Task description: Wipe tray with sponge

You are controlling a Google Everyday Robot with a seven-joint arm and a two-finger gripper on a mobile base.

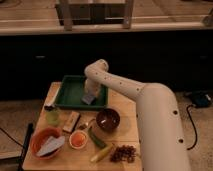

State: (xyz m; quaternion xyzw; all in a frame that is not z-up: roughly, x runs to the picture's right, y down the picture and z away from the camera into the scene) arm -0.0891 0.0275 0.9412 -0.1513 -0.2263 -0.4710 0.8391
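Dark-green tray (70, 92) at table (125, 120) 11 o'clock. Gripper (90, 95) down inside tray, right side; blue-grey sponge (88, 99) under it on tray floor. Finger opening: cannot tell. Judgement: gripper holding still, left floor remaining.

Wooden table (122, 107) – light top, standing on a pale speckled floor (15, 115). Behind it, a long dark counter front (150, 60) spans the full width, capped by a pale ledge (150, 27). Two light posts (66, 15) rise from the ledge. A black cable (191, 127) runs across the floor at right. Lighting is dim and warm. The gripper (90, 97) sits low in the tray (72, 92) – at the table's far edge.
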